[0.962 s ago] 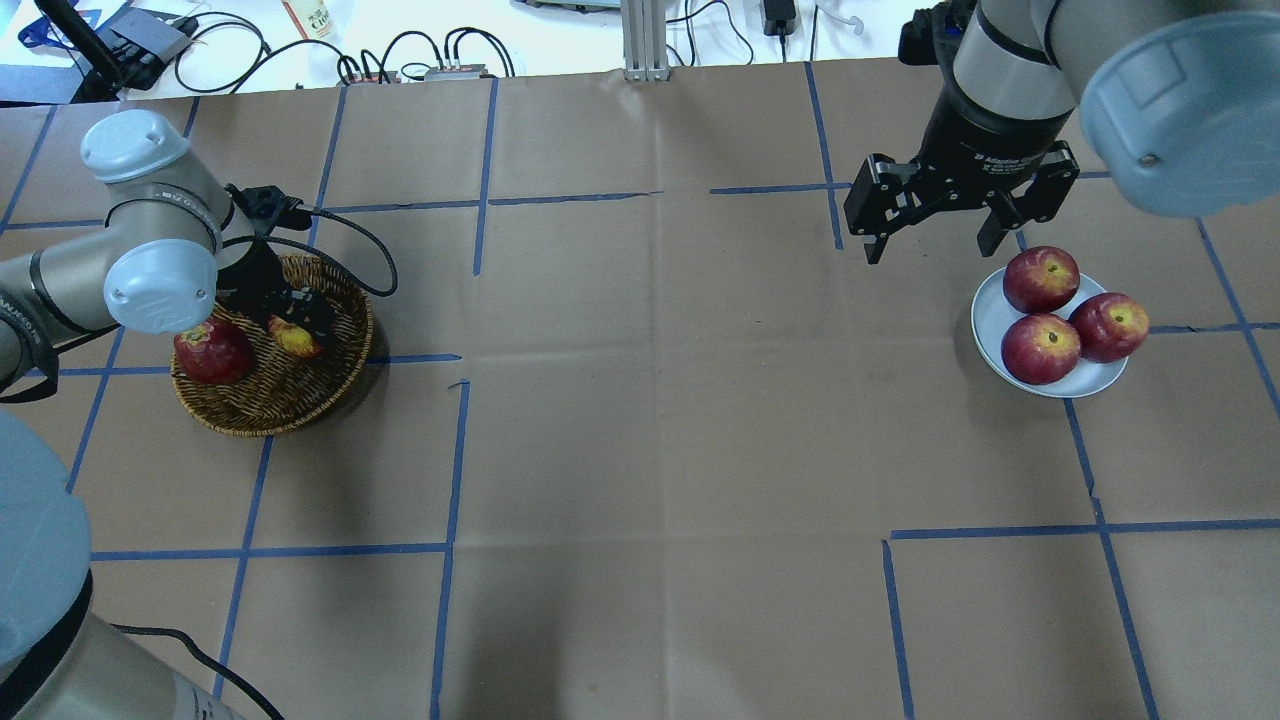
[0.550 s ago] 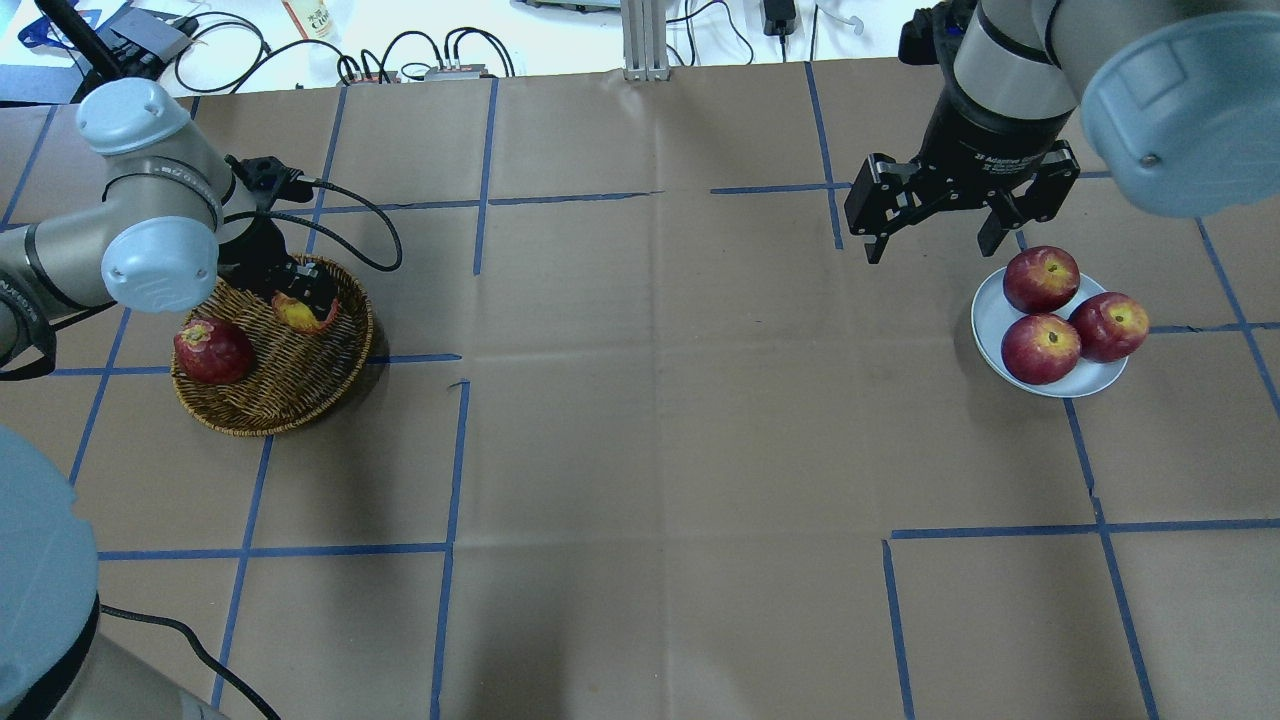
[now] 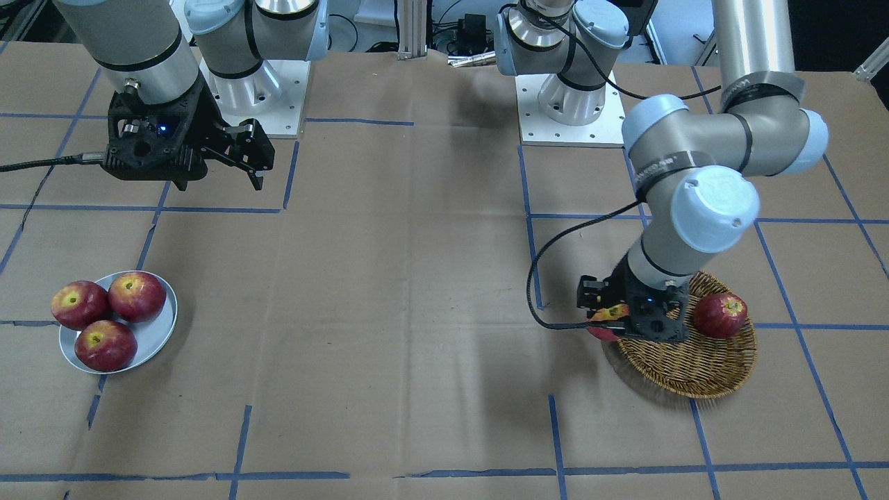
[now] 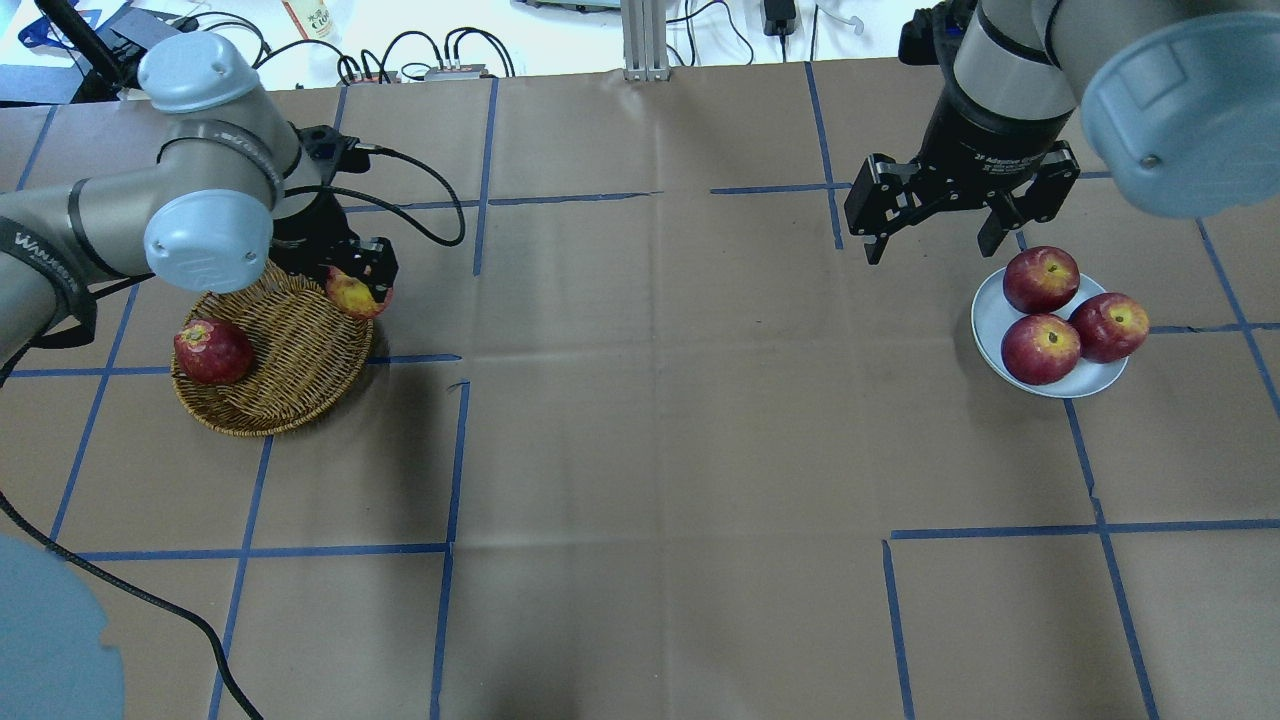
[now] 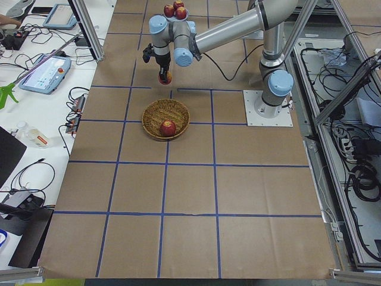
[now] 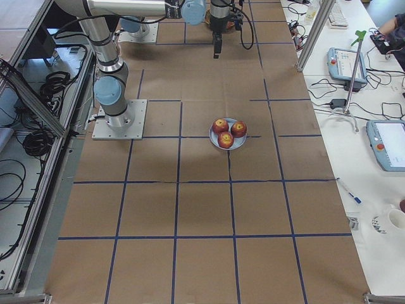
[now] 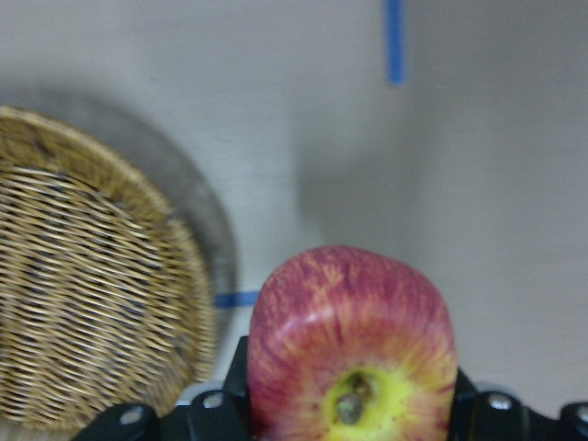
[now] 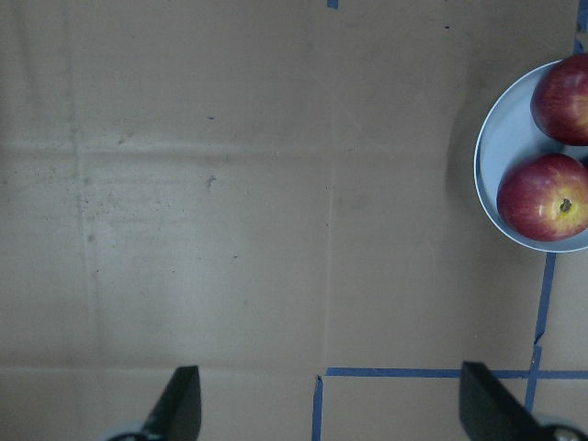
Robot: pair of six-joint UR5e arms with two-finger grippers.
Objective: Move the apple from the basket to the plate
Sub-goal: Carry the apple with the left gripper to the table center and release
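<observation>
Pinkish-red apple with a yellow stem patch [image 7: 354, 349] is sitting clamped between the fingers of the left gripper [image 4: 353, 292], which is holding it in the air. Below and beside that gripper, the round brown wicker basket [image 4: 290, 385] is cradling one dark red apple [image 4: 212, 351]. Well apart, the right gripper [image 4: 930, 245] is hovering with its fingers spread wide, just beside the round pale grey-blue plate [image 4: 990, 310], which is carrying three dark red apples [image 4: 1041, 349].
</observation>
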